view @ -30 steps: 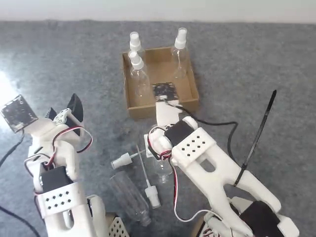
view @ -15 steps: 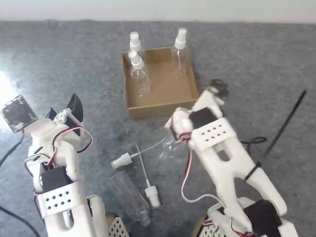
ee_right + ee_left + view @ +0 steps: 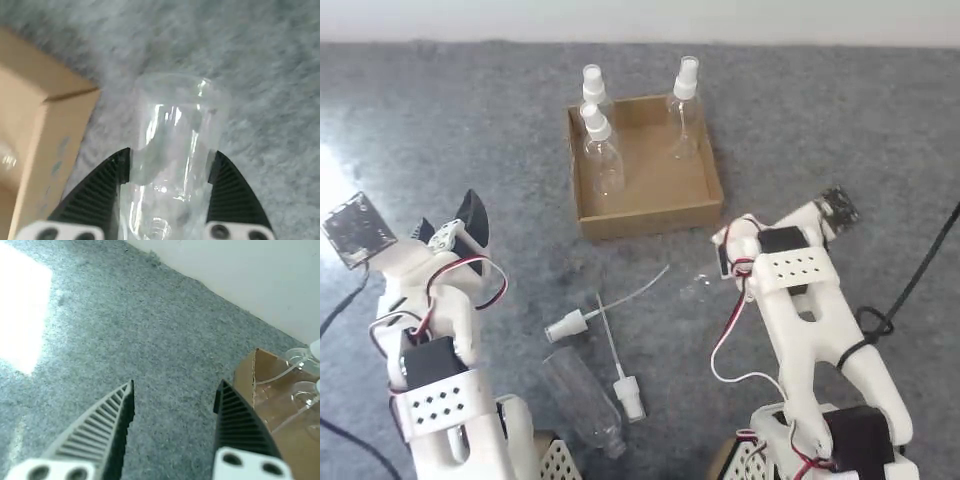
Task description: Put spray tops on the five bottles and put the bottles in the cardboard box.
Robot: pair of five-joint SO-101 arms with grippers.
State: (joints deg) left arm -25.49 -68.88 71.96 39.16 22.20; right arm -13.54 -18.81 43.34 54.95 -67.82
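My right gripper (image 3: 172,152) is shut on a clear bottle (image 3: 175,125), holding it just right of the cardboard box's front corner (image 3: 45,145). From above, that bottle (image 3: 698,284) is a faint glint beside the right arm. The cardboard box (image 3: 650,215) holds two capped bottles (image 3: 602,155) (image 3: 684,115), and a third capped bottle (image 3: 592,88) stands at its back left corner. Another clear bottle (image 3: 585,400) lies on the carpet with two loose spray tops (image 3: 568,324) (image 3: 628,396) beside it. My left gripper (image 3: 176,385) is open over bare carpet, left of the box.
Grey carpet covers the table. Black and red cables trail from the right arm (image 3: 810,300) toward the front right. The left arm (image 3: 430,330) stands at the front left.
The right arm has swung from the middle of the table to the right, carrying the clear bottle away from the loose spray tops. The left arm has not moved.
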